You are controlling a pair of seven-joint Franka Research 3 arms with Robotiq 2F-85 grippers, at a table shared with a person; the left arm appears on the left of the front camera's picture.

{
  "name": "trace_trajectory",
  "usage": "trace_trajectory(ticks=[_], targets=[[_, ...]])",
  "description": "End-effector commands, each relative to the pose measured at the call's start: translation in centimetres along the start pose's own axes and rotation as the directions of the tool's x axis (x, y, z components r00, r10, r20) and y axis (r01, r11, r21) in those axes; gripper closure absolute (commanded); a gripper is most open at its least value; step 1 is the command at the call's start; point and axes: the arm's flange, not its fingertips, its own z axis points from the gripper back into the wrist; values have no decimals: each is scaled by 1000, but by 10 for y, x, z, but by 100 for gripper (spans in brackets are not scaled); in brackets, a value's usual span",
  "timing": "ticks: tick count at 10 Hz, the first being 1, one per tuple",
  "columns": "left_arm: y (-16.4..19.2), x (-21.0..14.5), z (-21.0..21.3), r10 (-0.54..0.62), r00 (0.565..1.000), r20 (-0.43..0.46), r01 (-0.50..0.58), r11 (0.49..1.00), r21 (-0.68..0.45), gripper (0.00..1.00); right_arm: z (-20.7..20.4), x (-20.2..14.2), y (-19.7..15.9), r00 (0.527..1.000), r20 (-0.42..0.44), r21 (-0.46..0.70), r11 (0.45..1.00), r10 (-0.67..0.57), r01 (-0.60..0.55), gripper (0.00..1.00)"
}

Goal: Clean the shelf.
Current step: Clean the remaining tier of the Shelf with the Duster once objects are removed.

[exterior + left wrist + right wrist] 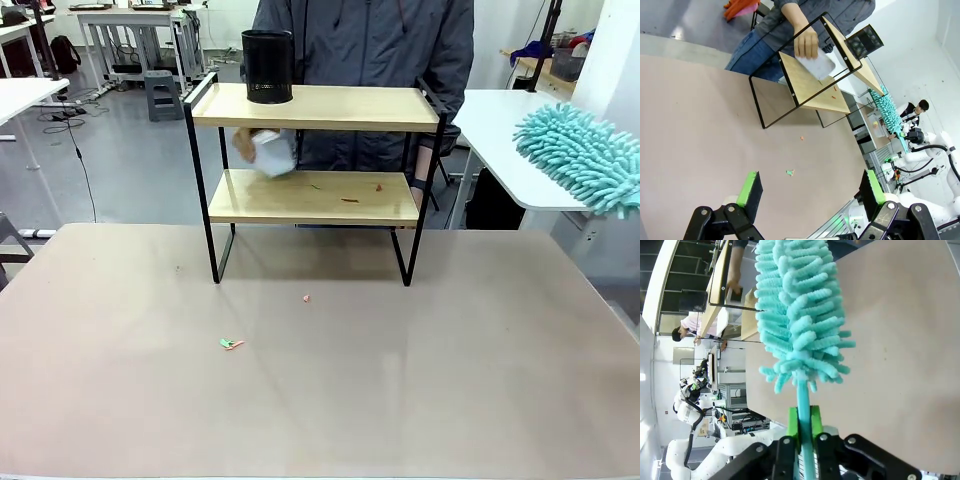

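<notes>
The right tool (pixel 804 422) grips the duster (pixel 795 315), the left tool (pixel 811 190) hangs released, while a hand (pixel 806 42) clears the shelf (pixel 350 105); sweeping its crumbs (pixel 345 199) likely follows.

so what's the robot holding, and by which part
A teal chenille duster, clamped by its thin handle below the head in the right jaws; left jaws open, empty.
</notes>
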Motion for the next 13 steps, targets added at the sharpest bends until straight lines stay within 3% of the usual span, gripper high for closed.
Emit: trace_trajectory(ticks=[1, 3, 4, 5, 8, 10, 13], targets=[[-1, 0, -2, -17, 1000, 17, 17, 1000, -15, 0, 0, 2, 1, 1000, -1, 12, 1000, 19, -19, 88], [-1, 0, -2, -17, 1000, 17, 17, 1000, -15, 0, 0, 0, 0, 1000, 0, 0, 1000, 0, 0, 88], [-1, 0, -2, -17, 1000, 17, 17, 1000, -15, 0, 2, -14, 19, 996, -34, -15, 996, 88, -88, 88], [-1, 0, -2, -17, 1000, 17, 17, 1000, -15, 0, 6, -38, 36, 964, -156, 13, 976, 215, -216, 88], [-1, 0, -2, -17, 1000, 17, 17, 1000, -15, 0, 6, -112, 59, 864, -271, -73, 886, 425, -459, 88], [-1, 0, -2, -17, 1000, 17, 17, 1000, -15, 0, -26, -146, 76, 795, -331, -115, 814, 509, -569, 88], [-1, 0, -2, -17, 1000, 17, 17, 1000, -15, 0, -119, -150, 119, 796, -320, -225, 775, 514, -591, 88]])
